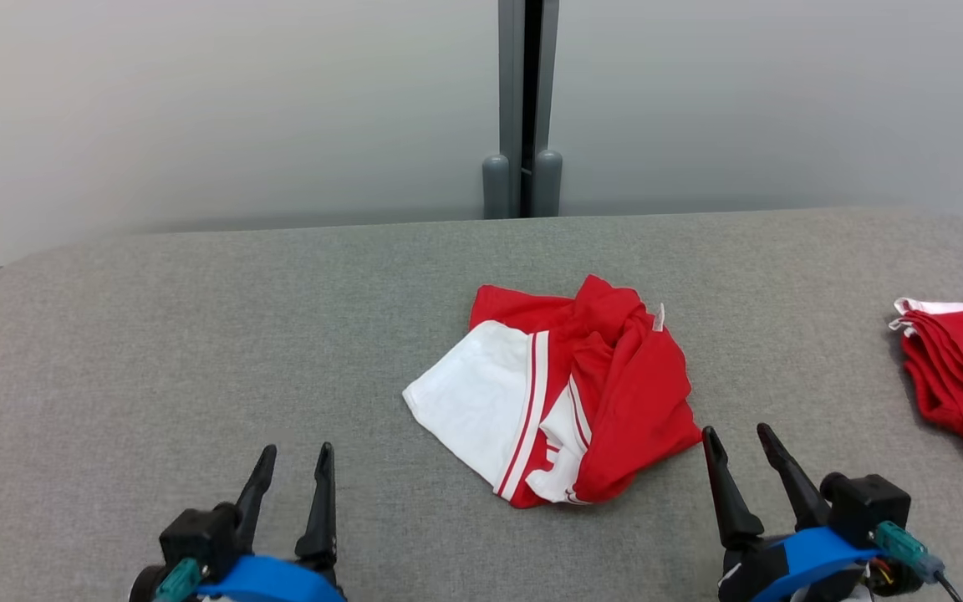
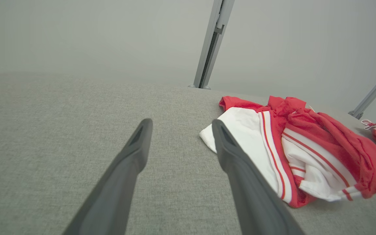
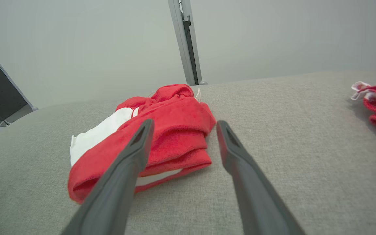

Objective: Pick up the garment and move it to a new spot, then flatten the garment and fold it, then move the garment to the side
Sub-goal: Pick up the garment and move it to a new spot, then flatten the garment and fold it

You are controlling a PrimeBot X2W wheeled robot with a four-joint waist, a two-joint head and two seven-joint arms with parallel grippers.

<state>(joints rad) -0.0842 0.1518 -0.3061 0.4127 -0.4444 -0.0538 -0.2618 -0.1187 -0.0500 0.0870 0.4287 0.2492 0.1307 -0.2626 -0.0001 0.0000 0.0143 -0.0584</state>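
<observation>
Two garments are lying on one grey cloth-covered table [image 1: 197, 334], and two pincers are hanging over its near edge. The left pincer [image 1: 298, 451] is holding its two dark fingers well parted with nothing between them. The right pincer [image 1: 736, 431] is likewise standing wide and gripping nothing.

The crumpled red-and-white garment [image 1: 557, 393] is sitting ahead of both pincers and between them, much nearer the right one. Its red near corner is lying just beside the right pincer's inner fingertip; whether the two are touching cannot be told. From the left pincer it is lying ahead and off to the right, with bare table in between.

The second garment, a red pile [image 1: 962, 368] with a white edge, is lying ahead of the right pincer and out to its right, well apart from the crumpled one and running past the picture's right edge.

Open table is stretching ahead of and to the left of the left pincer, as far as the rounded far corner. A strip of bare surface is also showing between the two garments. Beyond the far edge, one grey post [image 1: 523, 109] is standing against pale panels.
</observation>
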